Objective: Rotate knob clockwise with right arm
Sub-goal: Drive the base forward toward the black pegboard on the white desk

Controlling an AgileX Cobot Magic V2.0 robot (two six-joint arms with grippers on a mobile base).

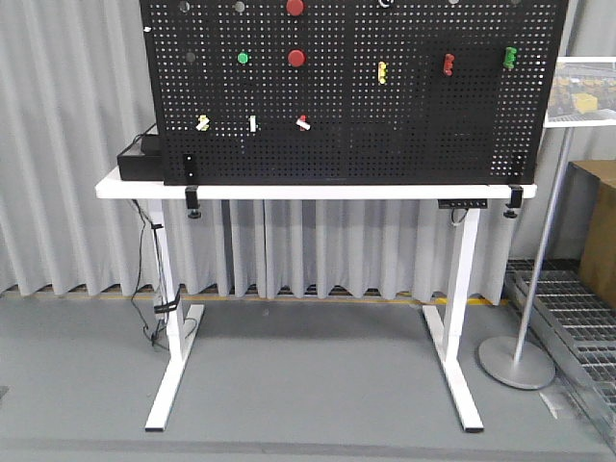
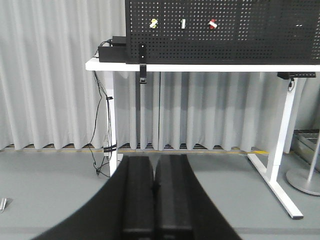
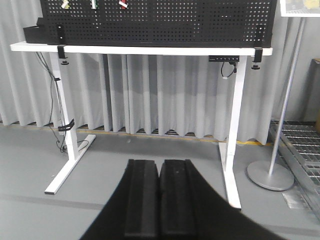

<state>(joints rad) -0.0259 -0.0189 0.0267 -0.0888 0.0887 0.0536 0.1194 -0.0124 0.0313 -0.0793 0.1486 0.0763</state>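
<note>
A black pegboard (image 1: 385, 115) stands on a white table (image 1: 289, 191). Round fittings on it include a red one (image 1: 296, 58), a green one (image 1: 243, 58) and a dark one (image 1: 190, 58); I cannot tell which is the knob. Small coloured switches (image 1: 382, 71) sit among them. Neither gripper appears in the front view. My right gripper (image 3: 159, 162) is shut and empty, low over the grey floor, well short of the board (image 3: 200, 22). In its own wrist view, my left gripper (image 2: 154, 159) is also shut on nothing, equally far back.
A black box (image 1: 140, 159) sits on the table's left end, with cables hanging down the left leg (image 1: 164, 308). A sign stand with a round base (image 1: 516, 362) is at the right. Behind it are a metal grating (image 1: 568, 308) and a cardboard box (image 1: 602, 231).
</note>
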